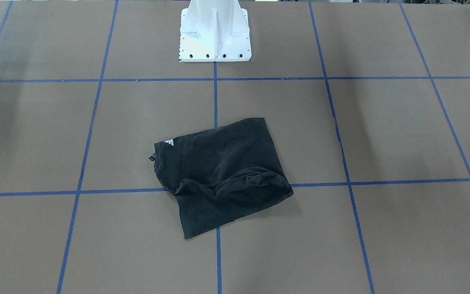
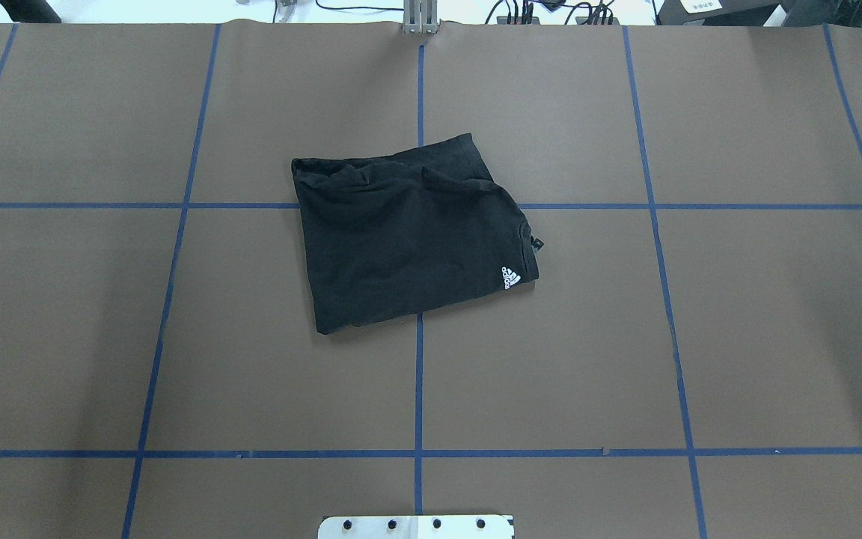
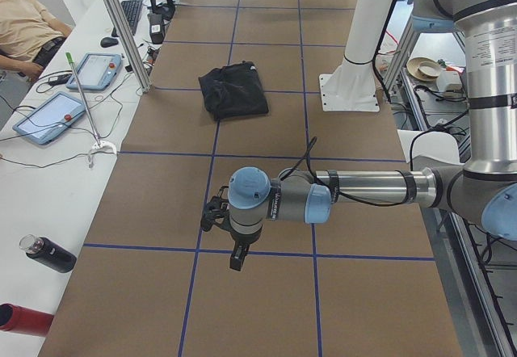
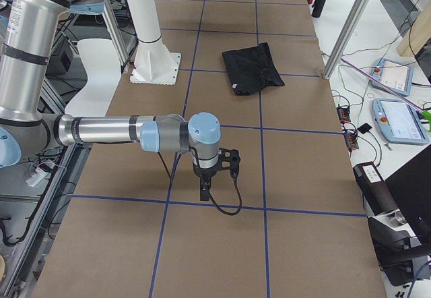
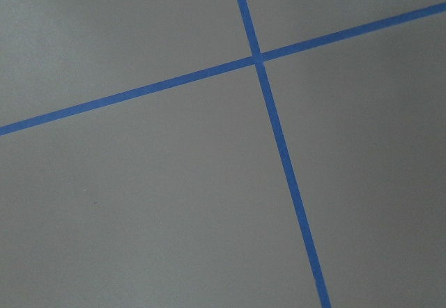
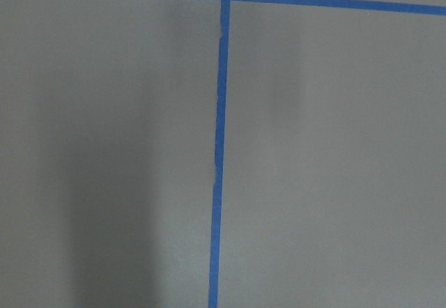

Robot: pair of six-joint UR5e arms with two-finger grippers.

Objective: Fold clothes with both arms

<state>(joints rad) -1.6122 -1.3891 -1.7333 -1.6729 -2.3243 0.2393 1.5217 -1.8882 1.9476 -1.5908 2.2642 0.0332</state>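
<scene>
The black T-shirt [image 1: 218,171] lies folded into a rough rectangle at the middle of the table, its print hidden and the white collar logo [image 1: 169,142] showing. It also shows in the overhead view [image 2: 408,239] and both side views [image 3: 234,90] [image 4: 252,67]. My left gripper [image 3: 236,260] hangs over bare table far from the shirt, toward the table's left end. My right gripper [image 4: 204,193] hangs likewise toward the right end. Neither holds the shirt; I cannot tell whether either is open or shut. Both wrist views show only brown table and blue tape.
The white pedestal base [image 1: 215,36] stands at the robot's side of the table. Blue tape lines [image 2: 419,374] grid the brown surface. A side bench holds tablets [image 3: 48,119] and bottles [image 3: 48,254], with a metal pole [image 3: 121,30] at the table edge and a seated person [image 3: 24,26].
</scene>
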